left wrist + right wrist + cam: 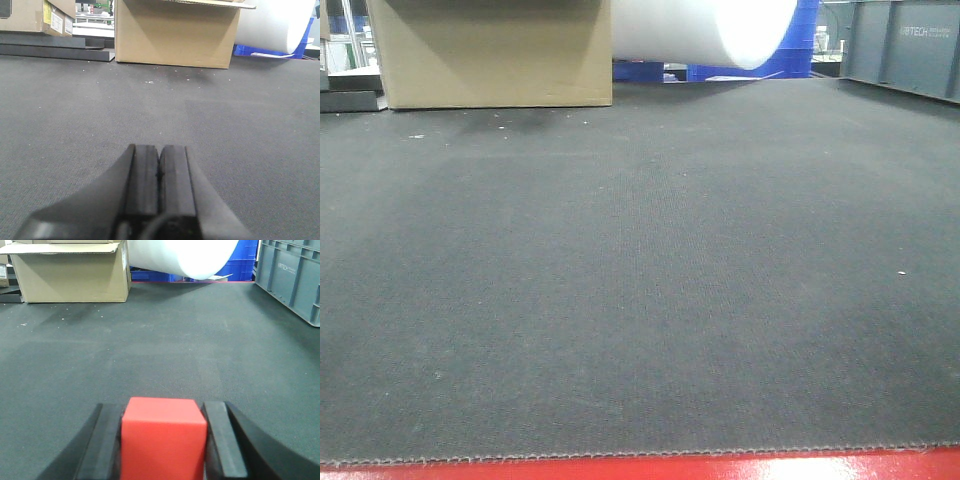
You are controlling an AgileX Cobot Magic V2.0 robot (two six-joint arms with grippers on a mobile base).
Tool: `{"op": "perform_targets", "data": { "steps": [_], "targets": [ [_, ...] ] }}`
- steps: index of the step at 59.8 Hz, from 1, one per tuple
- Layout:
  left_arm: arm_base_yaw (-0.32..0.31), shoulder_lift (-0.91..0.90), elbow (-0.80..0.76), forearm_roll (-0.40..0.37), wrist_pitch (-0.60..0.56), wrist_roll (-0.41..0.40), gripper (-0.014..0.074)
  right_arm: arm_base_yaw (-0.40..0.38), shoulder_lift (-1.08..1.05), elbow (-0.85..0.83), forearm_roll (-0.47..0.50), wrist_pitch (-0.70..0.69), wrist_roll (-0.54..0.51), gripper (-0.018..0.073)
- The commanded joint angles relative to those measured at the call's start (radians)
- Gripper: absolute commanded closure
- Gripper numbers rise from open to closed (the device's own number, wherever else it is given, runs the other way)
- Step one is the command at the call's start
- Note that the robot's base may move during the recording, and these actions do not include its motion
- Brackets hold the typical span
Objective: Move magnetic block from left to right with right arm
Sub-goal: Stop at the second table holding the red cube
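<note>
The magnetic block (164,440), a plain bright-red cube, fills the gap between the black pads of my right gripper (164,407) at the bottom of the right wrist view. Both pads press against its sides, so the gripper is shut on it, high over the dark mat (160,350). In the left wrist view my left gripper (159,147) is shut, its two pads touching with nothing between them, above the same mat. Neither gripper nor the block shows in the front view.
A cardboard box (490,50) stands at the back left, with a big white roll (710,30) and blue crates behind it. A grey plastic crate (295,275) lines the right side. The mat's front edge borders a red strip (640,468).
</note>
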Motion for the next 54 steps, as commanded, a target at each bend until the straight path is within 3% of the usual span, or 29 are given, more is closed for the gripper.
{"op": "perform_targets", "data": {
  "steps": [1,14,29,36,54],
  "targets": [
    [0.002,-0.011,0.009,0.0,-0.09,-0.004,0.0713,-0.004,0.018,-0.025,-0.005,-0.088,-0.006,0.0459],
    [0.002,-0.011,0.009,0.0,-0.09,-0.004,0.0713,-0.004,0.131,-0.086,0.029,-0.092,-0.013,0.0459],
    [0.002,-0.011,0.009,0.0,-0.09,-0.004,0.0712,0.012,0.48,-0.227,0.295,-0.102,-0.305,0.0457],
    [0.002,-0.011,0.009,0.0,-0.09,-0.004,0.0713,0.069,0.632,-0.286,0.384,-0.102,-0.358,0.0457],
    [0.002,-0.011,0.009,0.0,-0.09,-0.004,0.0713,0.252,1.02,-0.461,0.389,-0.098,-0.408,0.0457]
  ]
}}
